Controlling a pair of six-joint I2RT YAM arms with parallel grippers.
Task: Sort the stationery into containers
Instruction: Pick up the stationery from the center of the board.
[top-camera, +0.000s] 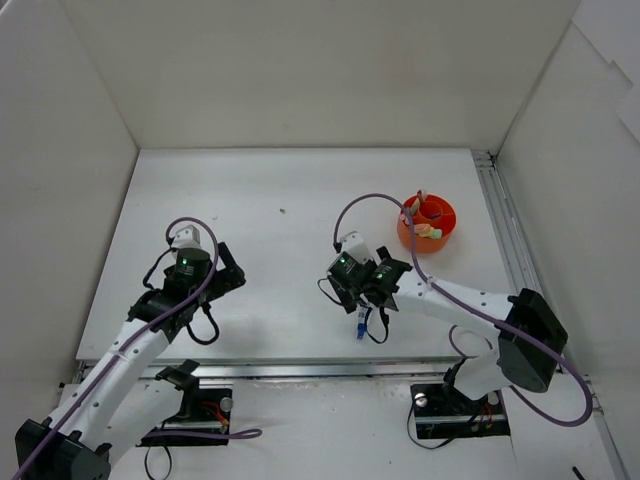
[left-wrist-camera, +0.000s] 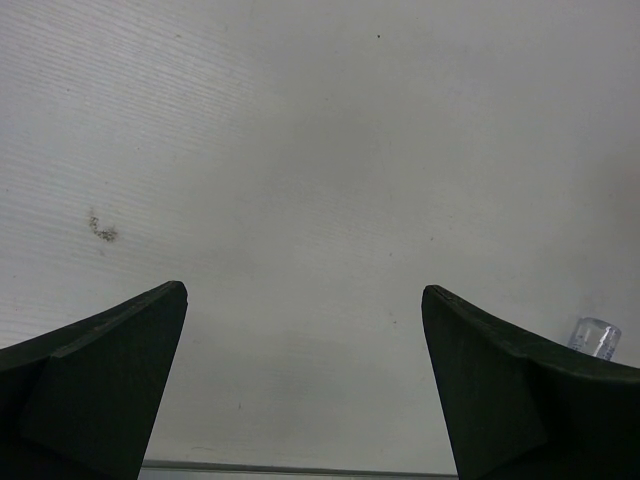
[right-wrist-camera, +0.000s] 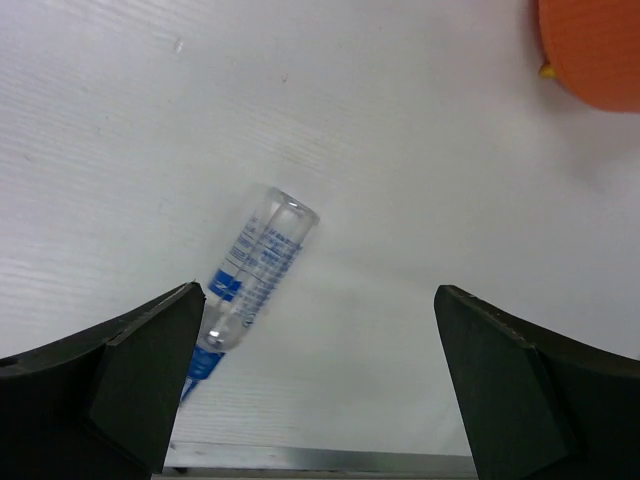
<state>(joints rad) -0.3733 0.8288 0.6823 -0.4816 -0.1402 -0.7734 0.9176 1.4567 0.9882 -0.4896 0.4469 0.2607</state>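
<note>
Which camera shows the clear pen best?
The right wrist view: the pen lies close and almost whole, with its clear barrel and blue print plain to see. The top view shows only a small blue bit of it. The left wrist view shows just a clear tip at its right edge, possibly the same pen.

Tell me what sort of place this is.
Probably a robot lab test cell, not a home or office: a white table boxed in by plain white walls, a left arm and right arm bolted at its near edge, with an orange cup and clear pen as props.
</note>
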